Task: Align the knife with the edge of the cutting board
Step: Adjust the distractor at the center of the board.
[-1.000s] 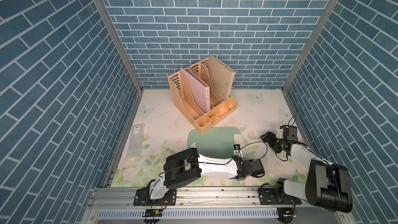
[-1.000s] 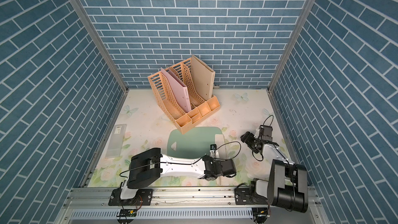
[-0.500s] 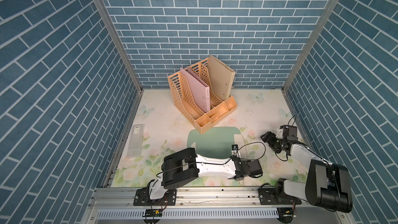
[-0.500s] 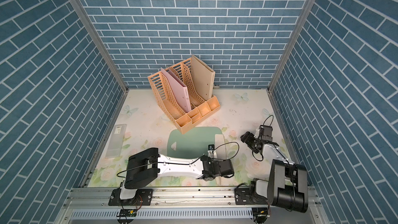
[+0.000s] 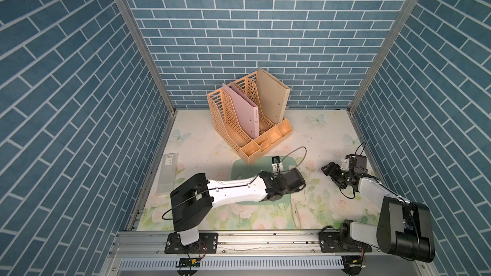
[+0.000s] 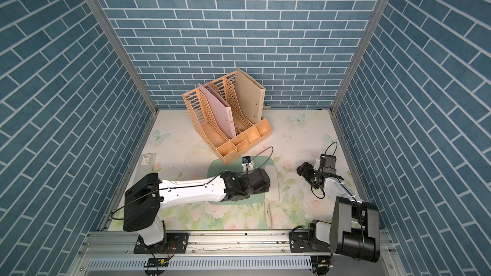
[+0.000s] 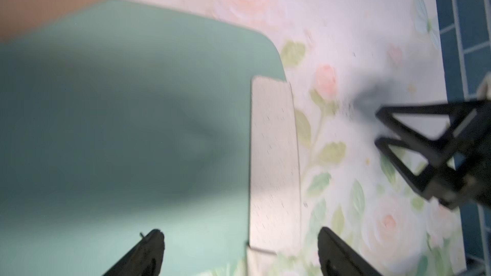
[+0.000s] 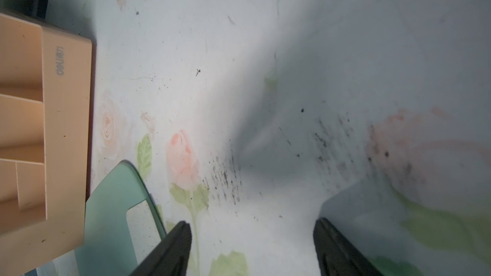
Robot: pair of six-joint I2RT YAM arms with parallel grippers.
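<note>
The mint-green cutting board point(image 5: 245, 173) point(image 6: 220, 168) lies flat in the middle of the floral mat, partly under my left arm. The off-white knife point(image 6: 272, 181) point(image 7: 273, 155) lies along the board's right edge, blade partly on the board, with its handle point(image 5: 295, 209) on the mat nearer the front. My left gripper point(image 7: 239, 237) point(image 6: 268, 181) hovers open, its fingertips on either side of the blade's near end, not touching it. My right gripper point(image 8: 252, 227) point(image 5: 328, 169) is open over bare mat to the right of the board point(image 8: 114, 208).
A peach file organizer point(image 5: 249, 120) point(image 8: 39, 128) with a pink and a tan folder stands just behind the board, touching its far edge. A grey translucent packet point(image 5: 167, 173) with a barcode label lies by the left wall. Brick walls close in three sides.
My left gripper has moved away from the front edge to over the board's right edge and the blade. The knife, the board and the right arm have not moved.
</note>
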